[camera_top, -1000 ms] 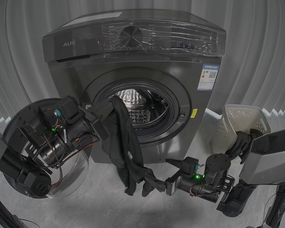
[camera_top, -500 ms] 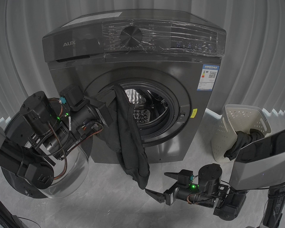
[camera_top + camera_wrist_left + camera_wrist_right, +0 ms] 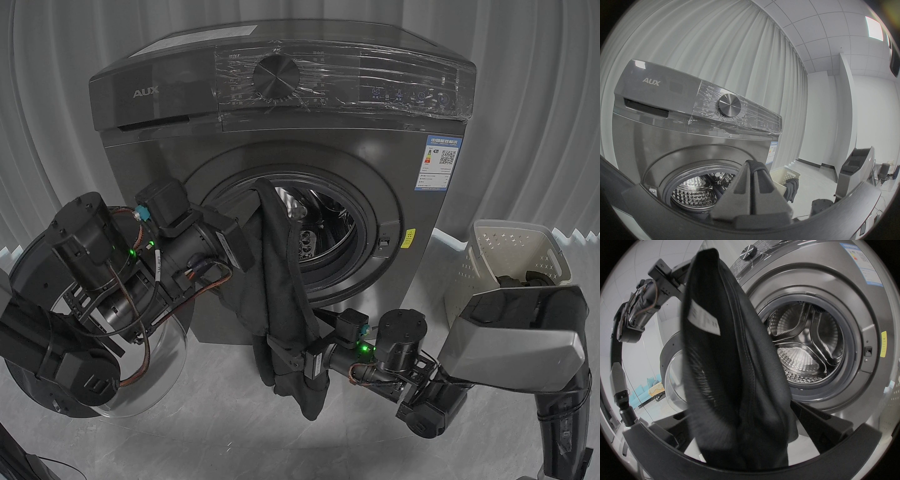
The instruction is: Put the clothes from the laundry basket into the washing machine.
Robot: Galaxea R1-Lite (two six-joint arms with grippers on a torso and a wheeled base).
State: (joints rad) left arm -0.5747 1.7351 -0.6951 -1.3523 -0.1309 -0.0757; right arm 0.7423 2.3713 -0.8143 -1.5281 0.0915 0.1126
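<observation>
The black garment (image 3: 275,275) hangs from my left gripper (image 3: 255,195), pinched tight by its top edge, just in front of the washing machine (image 3: 350,144) opening and not in the drum (image 3: 325,219) yet. My left arm's stretched out level, above the open door (image 3: 169,362). The right gripper (image 3: 292,351) is below it, that arm low and pointing across. Its jaws are spread wide with the cloth's lower end dangling between them. The laundry basket (image 3: 500,244) sits behind my right arm.

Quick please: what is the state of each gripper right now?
Left gripper: shut on the black garment.
Right gripper: open, with the lower part of that garment between its jaws.
</observation>
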